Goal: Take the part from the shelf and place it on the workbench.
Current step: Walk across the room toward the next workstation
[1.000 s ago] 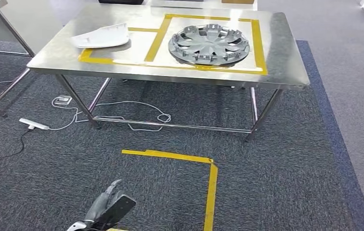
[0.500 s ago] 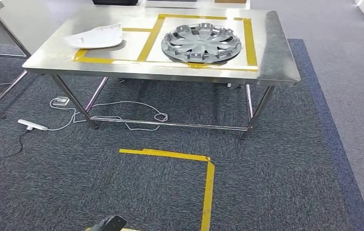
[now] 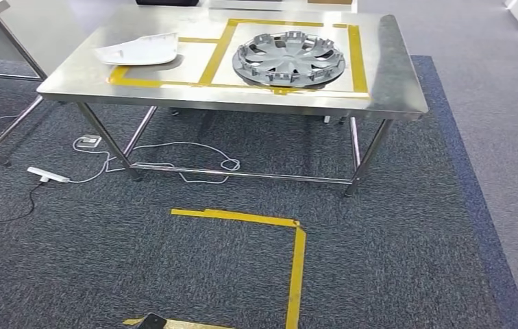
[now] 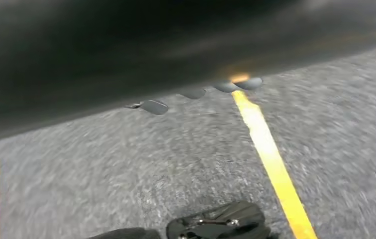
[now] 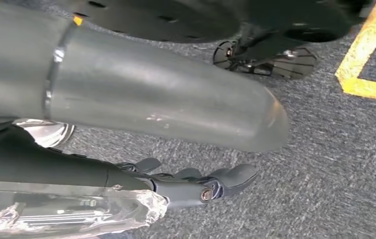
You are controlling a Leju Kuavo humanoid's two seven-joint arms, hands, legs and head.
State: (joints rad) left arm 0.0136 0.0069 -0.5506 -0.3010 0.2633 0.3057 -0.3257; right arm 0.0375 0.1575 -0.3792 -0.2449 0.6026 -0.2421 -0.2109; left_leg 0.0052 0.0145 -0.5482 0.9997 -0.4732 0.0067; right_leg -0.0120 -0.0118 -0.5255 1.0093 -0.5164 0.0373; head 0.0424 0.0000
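Wheel cover on the table, both hands down low by the floor

The grey wheel cover [image 3: 289, 60] lies flat on the steel table [image 3: 393, 82], inside a square of yellow tape [image 3: 358, 51]. A white part [image 3: 138, 51] lies near it, in the next taped box. The left hand [image 4: 196, 93] is blurry and mostly hidden behind something dark. A few fingertips [image 4: 153, 106] peek out, so I cannot tell how its fingers are. The right hand [image 5: 196, 184] hangs over the grey carpet [image 5: 325, 174], fingers out straight, thumb [image 5: 166, 104] apart, nothing in it.

The left wrist view is motion-blurred, its left hand [image 4: 196, 92] showing just dark fingertips under a dark mass, and the worktop is out of its frame.
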